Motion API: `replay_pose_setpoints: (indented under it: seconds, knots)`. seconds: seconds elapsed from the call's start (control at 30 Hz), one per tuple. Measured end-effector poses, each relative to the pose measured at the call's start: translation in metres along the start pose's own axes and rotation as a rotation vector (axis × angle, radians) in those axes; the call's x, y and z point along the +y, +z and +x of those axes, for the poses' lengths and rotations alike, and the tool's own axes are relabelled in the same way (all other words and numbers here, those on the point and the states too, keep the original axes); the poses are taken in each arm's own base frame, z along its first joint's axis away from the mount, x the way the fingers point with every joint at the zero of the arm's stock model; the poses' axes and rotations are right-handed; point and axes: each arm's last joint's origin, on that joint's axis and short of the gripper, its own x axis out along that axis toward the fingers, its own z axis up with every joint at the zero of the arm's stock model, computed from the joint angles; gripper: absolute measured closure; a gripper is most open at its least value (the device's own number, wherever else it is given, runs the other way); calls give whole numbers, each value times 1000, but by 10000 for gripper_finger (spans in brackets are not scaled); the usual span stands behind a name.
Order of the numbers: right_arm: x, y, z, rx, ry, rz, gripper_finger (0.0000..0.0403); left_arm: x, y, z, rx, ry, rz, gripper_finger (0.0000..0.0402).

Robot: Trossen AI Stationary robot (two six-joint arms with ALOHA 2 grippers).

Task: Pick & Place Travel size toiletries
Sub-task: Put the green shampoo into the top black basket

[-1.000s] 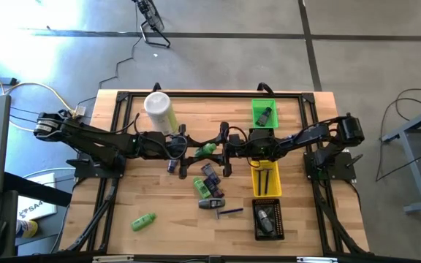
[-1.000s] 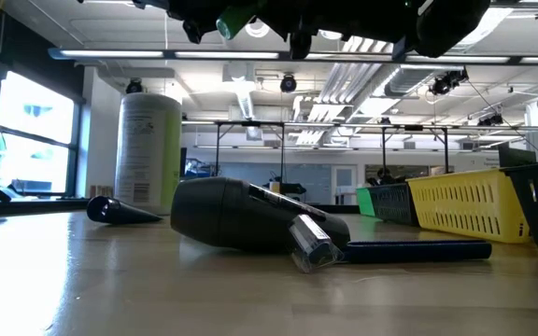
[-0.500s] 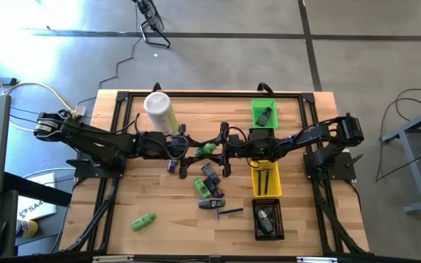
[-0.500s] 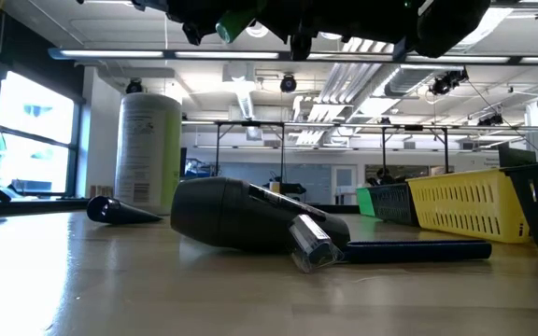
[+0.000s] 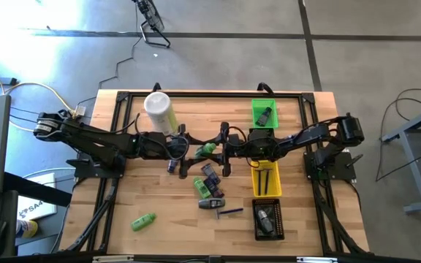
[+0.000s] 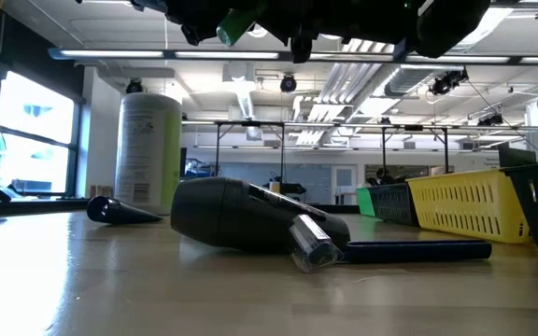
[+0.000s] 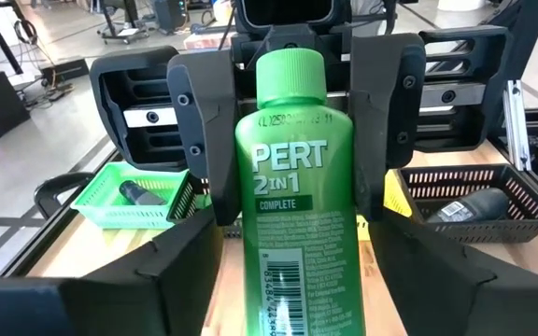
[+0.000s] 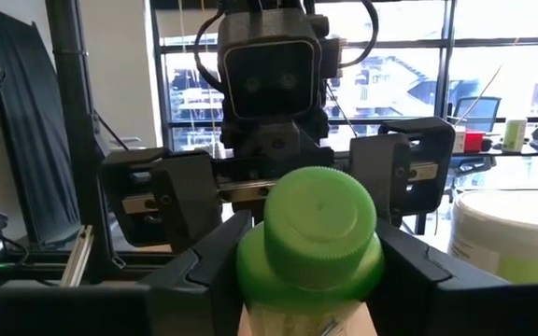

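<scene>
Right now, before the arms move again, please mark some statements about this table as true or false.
1. The green bottle is up in the air between the left gripper and the right gripper. True.
2. The green bin holds nothing. False: a dark item lies in it.
3. The label of that bottle reads PERT 2in1. True.
4. The pale canister lies on its side. False: it stands upright, white lid on top.
5. A second green bottle lies on the table, apart from the pile in the middle. True.
</scene>
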Motion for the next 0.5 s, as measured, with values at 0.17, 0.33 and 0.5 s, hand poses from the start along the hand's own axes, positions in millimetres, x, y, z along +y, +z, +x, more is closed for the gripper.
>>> replay_pose_setpoints:
  seconds: [0.17,0.33,0.5]
  knots:
    - [0,0,0,2,-8,-1,246,0,4,0,-5,1,26,131]
    - [-2,2,-3,73,-85,-8,239,3,7,-6,-1,42,51,136]
    - [-4,11,-13,190,-173,-36,246,7,12,-16,10,87,47,137]
